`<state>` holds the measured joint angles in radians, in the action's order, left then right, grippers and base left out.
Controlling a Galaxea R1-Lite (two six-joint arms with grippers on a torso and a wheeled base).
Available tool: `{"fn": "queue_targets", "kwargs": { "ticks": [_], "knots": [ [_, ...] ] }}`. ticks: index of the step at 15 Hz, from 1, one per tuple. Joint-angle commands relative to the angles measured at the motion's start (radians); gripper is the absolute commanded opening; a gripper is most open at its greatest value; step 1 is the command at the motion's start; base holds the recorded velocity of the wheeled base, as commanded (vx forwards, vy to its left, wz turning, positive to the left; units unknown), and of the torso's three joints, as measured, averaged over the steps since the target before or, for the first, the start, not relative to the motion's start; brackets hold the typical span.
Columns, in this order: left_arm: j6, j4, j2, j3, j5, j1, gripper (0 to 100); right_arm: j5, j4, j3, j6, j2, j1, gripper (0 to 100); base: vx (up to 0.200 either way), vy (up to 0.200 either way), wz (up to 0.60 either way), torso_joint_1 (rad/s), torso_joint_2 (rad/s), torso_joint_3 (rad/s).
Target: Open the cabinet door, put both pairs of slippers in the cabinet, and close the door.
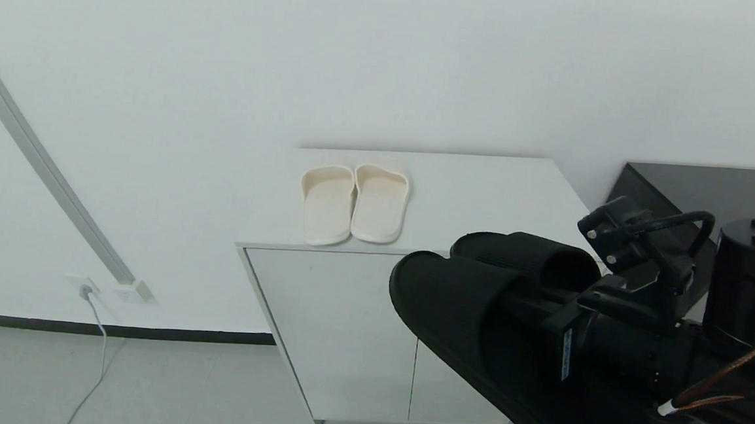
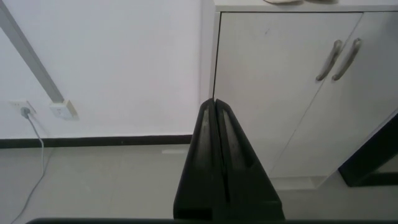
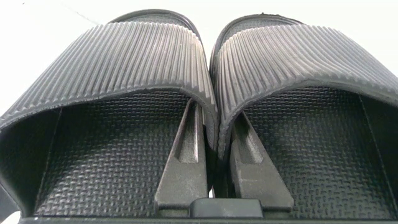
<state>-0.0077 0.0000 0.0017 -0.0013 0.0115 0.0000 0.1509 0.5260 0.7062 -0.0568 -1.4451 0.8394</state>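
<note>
Right pincer (image 3: 215, 118) clamps black ribbed rubber slippers (image 1: 450, 302) | left pincer (image 2: 214, 106) pressed together | white cabinet (image 1: 337, 327) partly hidden behind slippers

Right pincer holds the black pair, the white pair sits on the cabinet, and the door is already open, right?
No: both doors are shut, as the left wrist view shows. The right pincer does hold the black pair, and the white pair sits on the cabinet.
</note>
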Motion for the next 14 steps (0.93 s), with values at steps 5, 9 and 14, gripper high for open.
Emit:
{"fn": "queue_targets", "kwargs": {
  "ticks": [5,9,14],
  "knots": [
    [-0.002,0.0,0.001,0.0,0.001,0.0,0,0.003,0.0,-0.02,0.005,-0.006,-0.005,0,0.0,0.0,0.0,0.0,0.0,0.0],
    [-0.003,0.0,0.001,0.001,0.001,0.0,0,0.003,0.002,-0.024,0.005,-0.008,-0.005,0,0.0,0.0,0.0,0.0,0.0,0.0],
    [-0.002,0.0,0.001,0.0,0.001,0.0,0,0.003,0.002,-0.039,0.006,-0.008,-0.005,0,0.0,0.0,0.0,0.0,0.0,0.0]
  ]
}}
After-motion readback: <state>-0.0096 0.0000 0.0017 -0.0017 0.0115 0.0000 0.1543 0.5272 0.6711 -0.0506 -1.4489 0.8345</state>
